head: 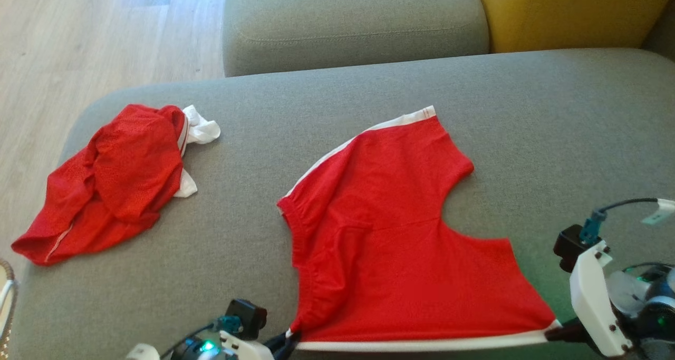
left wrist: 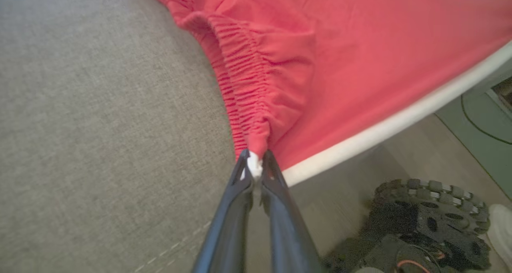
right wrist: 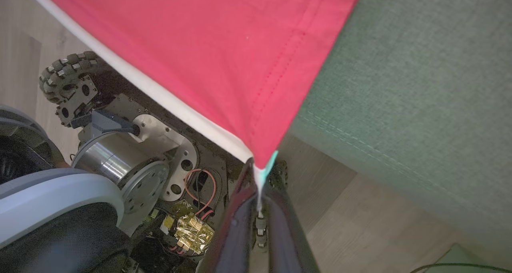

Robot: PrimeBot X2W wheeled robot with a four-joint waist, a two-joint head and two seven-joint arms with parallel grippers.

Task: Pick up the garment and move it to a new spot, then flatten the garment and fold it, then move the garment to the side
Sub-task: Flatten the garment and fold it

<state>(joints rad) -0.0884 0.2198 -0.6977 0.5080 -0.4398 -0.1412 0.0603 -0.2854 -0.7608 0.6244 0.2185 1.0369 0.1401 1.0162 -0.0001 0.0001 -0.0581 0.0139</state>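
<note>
Floorboards (left wrist: pixel 344 203) of pale wood run below the near edge, where I can see one studded wheel (left wrist: pixel 432 213) of the base. Just above them, my left gripper (left wrist: pixel 255 166) is pinched tight on the near-left corner of the red shorts (head: pixel 390 233), at the end of the gathered waistband. My right gripper (right wrist: pixel 261 176) is clamped on the near-right corner. The white-trimmed edge is drawn straight between them, along the near edge of the grey sofa seat (head: pixel 253 244). The shorts lie mostly flat on the seat, right of centre, with one leg reaching far and edged in white. Far left on the seat sits a crumpled red-and-white garment (head: pixel 111 181). Beyond it are a grey back cushion (head: pixel 353 28) and a yellow cushion (head: pixel 569 12).
</note>
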